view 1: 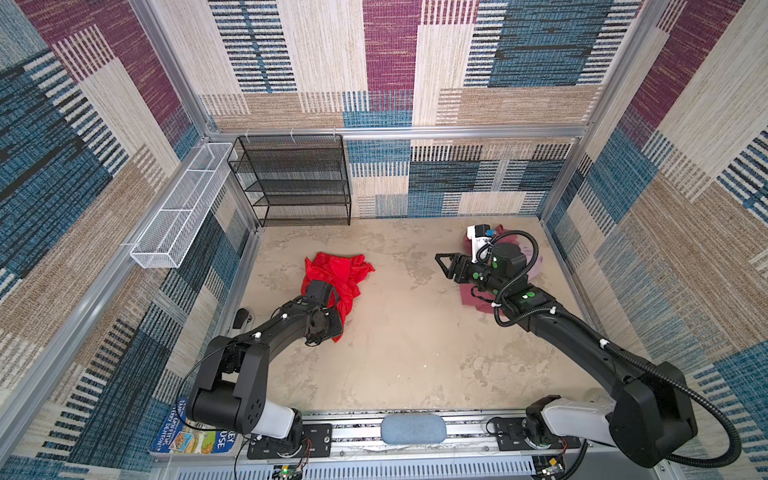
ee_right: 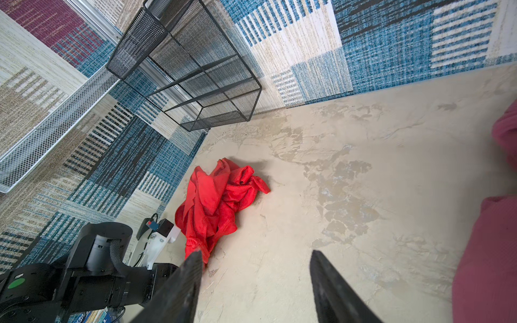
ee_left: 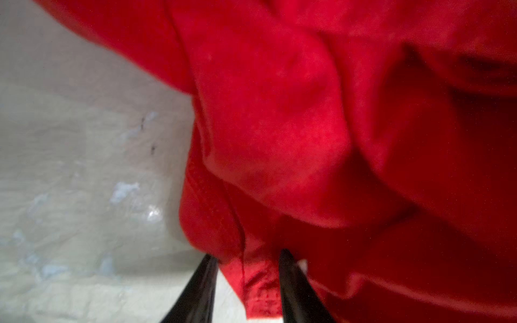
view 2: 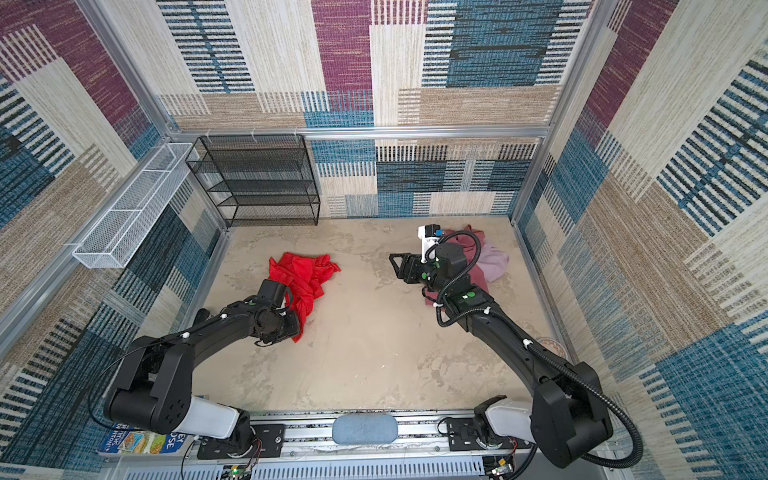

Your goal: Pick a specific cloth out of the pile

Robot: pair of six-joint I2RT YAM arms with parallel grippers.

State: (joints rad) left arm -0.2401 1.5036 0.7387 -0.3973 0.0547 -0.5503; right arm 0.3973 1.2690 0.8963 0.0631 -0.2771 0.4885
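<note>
Since the cloth (view 1: 337, 277) lies crumpled by itself on the bare desk (view 1: 415, 353), well apart from the pile (view 2: 486, 259) at the far right corner, the sorting part of the task looks largely done: the bright red piece is clear of the dusty rose-maroon and pale lilac fabrics, which sit bunched under and behind the right arm. In both top views the left arm reaches over the near end of the red fabric, and its wrist hides the left end effector (ee_left: 247, 272) there. The left wrist view shows the two dark fingertips (ee_left: 291, 276) standing on either side of a hemmed fold of the cloth, with fabric filling the gap between them; whether they are pinching it firmly or letting it go I cannot tell, as the picture is soft and the jaws are not fully together. The right end effector (view 1: 444, 264) hovers above the desk beside the pile with its jaws spread and nothing between them, which the right wrist view confirms, bare desk showing between the fingers. What seems left, at most, is for the left arm to finish with the cloth, either setting it down for good or carrying it to wherever it belongs, then pulling back.
</note>
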